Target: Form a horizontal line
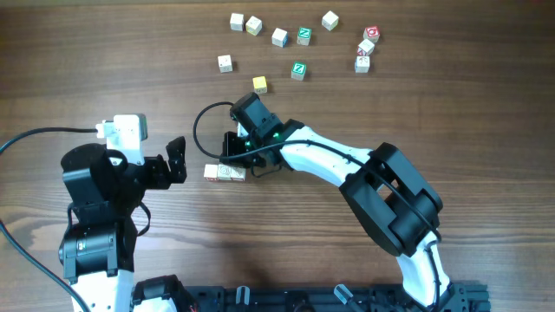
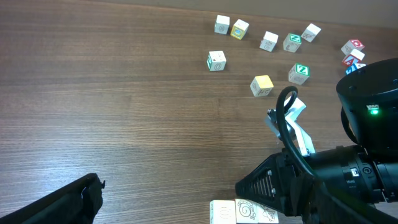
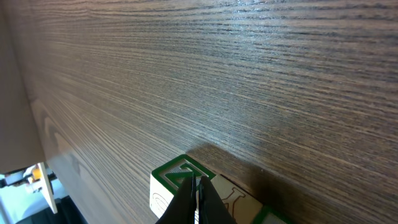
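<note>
Pale wood makes up the line [image 1: 224, 172]: small letter cubes set touching side by side on the surface [image 1: 416, 104], just beside the left end effector [image 1: 178, 160] and under the tip of the right end effector [image 1: 236, 158]. Well apart, at the far side, loose cubes [image 1: 279, 36] are scattered. The left end effector is seen spread wide with nothing in it.

In the left wrist view the line [image 2: 239, 211] is cut by the bottom edge. Two printed tops are shown, and the rest is hidden by the right arm [image 2: 348, 168].

In the right wrist view the right end effector [image 3: 198, 198] is shut tight on nothing. Its tips are poised at a green-edged cube [image 3: 174, 174] with another cube touching it; whether contact is made cannot be told.

The cubes are judged light, rigid and not fragile, with smooth faces that are easily slid or knocked askew. Each is best taken squarely across two opposite side faces, or nudged on a flat face near its middle, since an off-centre push is likely to turn it.
</note>
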You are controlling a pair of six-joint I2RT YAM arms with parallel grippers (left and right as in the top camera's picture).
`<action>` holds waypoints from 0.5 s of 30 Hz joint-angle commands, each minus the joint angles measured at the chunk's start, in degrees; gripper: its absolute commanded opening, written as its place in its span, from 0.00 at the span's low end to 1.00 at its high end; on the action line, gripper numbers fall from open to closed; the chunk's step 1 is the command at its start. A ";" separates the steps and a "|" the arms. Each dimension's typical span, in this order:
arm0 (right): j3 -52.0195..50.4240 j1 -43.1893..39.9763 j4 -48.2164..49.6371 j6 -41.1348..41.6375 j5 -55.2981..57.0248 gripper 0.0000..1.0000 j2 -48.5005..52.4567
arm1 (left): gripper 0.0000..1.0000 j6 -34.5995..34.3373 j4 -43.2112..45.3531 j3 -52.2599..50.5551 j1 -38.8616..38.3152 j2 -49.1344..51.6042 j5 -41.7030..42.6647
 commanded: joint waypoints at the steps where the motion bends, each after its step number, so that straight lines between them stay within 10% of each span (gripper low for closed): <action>1: -0.15 0.44 -0.09 0.81 -0.39 0.05 0.76 | 1.00 0.26 0.11 0.17 0.26 0.02 -0.37; 15: -0.15 0.44 -1.16 0.85 -0.83 0.05 0.76 | 1.00 0.26 0.11 0.17 0.26 0.02 -0.35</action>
